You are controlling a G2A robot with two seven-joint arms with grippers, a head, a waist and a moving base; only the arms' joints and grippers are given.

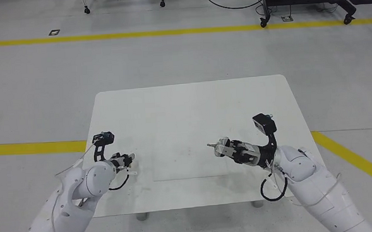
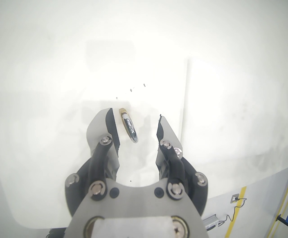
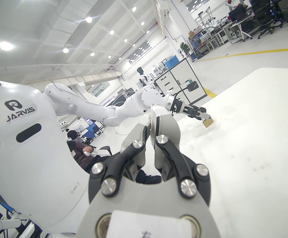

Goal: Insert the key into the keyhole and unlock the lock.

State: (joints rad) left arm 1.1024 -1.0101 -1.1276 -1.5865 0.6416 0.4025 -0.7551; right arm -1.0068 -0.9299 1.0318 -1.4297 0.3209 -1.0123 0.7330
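Right gripper [image 3: 151, 120]: jaws pressed together, clamped on the key [image 3: 152, 113], a thin pale metal strip pinched between the pads with its tip just past the fingertips. In the top view this gripper sits over the table [image 1: 192, 109] right of centre, toward the front edge, and points across at the other arm. The key shows there as a small sliver at its tip.

Left gripper [image 2: 136, 117]: jaws spread wide, gripping nothing. The lock [image 2: 128, 125] lies in the gap, edge-on and tilted, with the chrome shackle toward the wrist and the brass end away. It sits close against one finger's dark pad [image 2: 112, 126]; contact cannot be told. A clear gap separates it from the opposite finger. The right wrist view shows the lock as a small brass block on the tabletop at this gripper's tip, near the table's front left.

The two grippers are well apart and face each other.

Beyond the table's far edge, a yellow floor line [image 1: 169, 32] runs across.
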